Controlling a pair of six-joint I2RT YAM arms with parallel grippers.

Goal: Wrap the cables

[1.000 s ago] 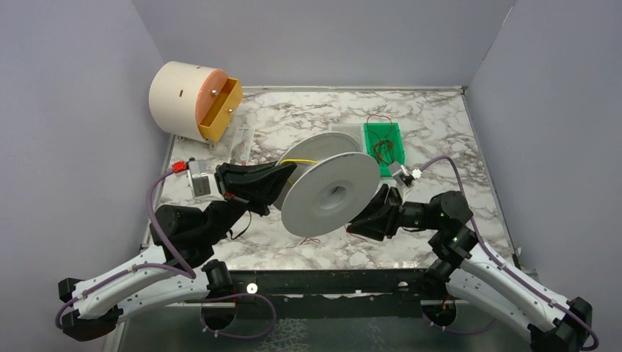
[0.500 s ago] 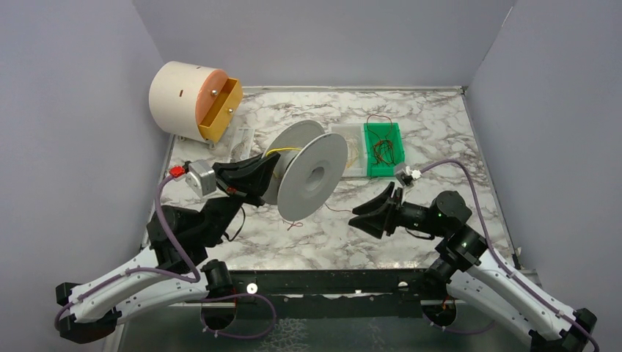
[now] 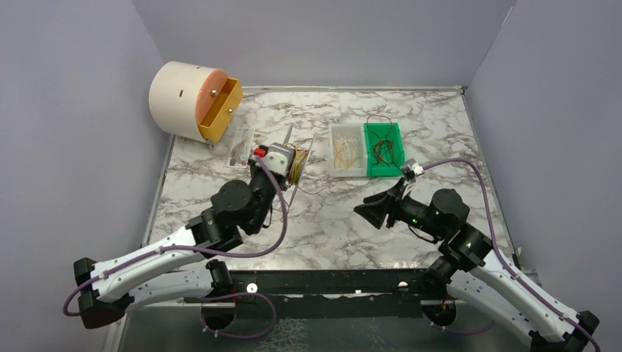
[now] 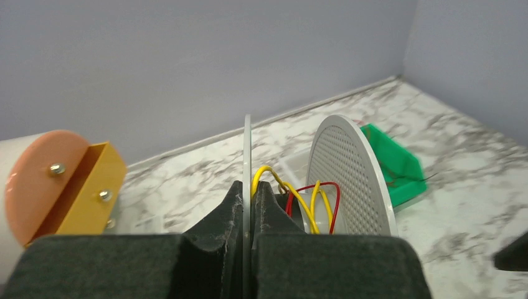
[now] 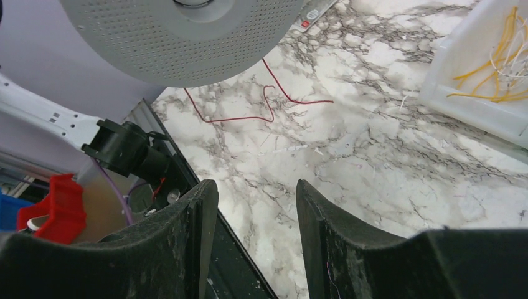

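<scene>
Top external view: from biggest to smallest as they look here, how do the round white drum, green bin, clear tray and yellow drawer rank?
1. round white drum
2. green bin and clear tray: they look alike, so I won't rank them
3. yellow drawer, counting only the part sticking out

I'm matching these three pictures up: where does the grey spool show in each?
Top external: spool left of centre, seen edge-on.
Left wrist: spool at centre, one disc pinched by the left fingers.
Right wrist: spool at the top edge, perforated disc only.
Shared landmark: marble table.
</scene>
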